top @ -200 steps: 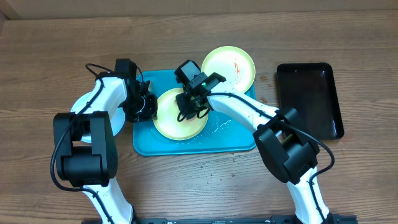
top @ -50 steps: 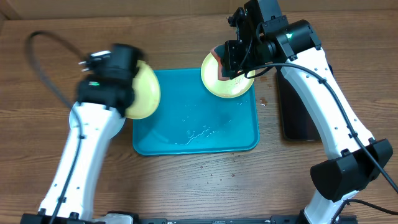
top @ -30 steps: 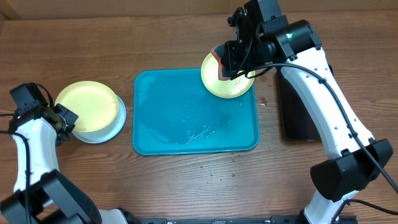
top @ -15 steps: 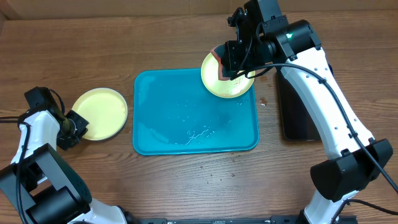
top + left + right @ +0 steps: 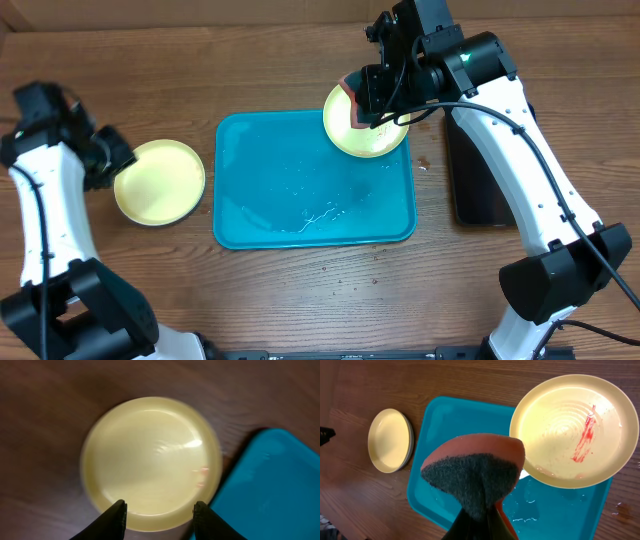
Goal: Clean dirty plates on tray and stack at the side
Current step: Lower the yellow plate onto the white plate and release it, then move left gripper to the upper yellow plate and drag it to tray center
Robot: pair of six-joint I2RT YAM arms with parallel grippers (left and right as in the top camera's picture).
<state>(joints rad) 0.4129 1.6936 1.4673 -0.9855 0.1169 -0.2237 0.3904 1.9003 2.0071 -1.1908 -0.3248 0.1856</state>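
- Left gripper point(image 5: 159, 510): hangs with jaws partly apart, nothing between them.
- Right gripper point(image 5: 372, 98): shows its fingers below its load in the wrist view, clamped tight on a sponge point(image 5: 475, 472).
- Wooden table point(image 5: 300, 300): carries everything.
- Turquoise tray point(image 5: 260, 160): lies at centre, wet, with streaks of water on its floor and no plate fully inside.
- Black tray point(image 5: 465, 205): lies at the right, mostly hidden under the right arm.
- Clean stack of plates point(image 5: 159, 182): rests on the table just beside the tray's left edge, lime-green on top, a paler rim peeking out beneath; sits right under the left gripper, not in contact.
- Dirty plate point(image 5: 555, 420): perches across the tray's far right corner, partly past the rim, below the raised sponge.
- Sponge: shows an orange body and a dark scouring face.
- Red smear point(image 5: 583, 432): streaks the dirty plate's ridged centre.
- Risks, as a judgement: could tip or skid the perched plate off the rim under a hard scrub; could nudge the stack askew with a low sweep of the open left fingers; could lose a wet plate from a pinch on its edge.
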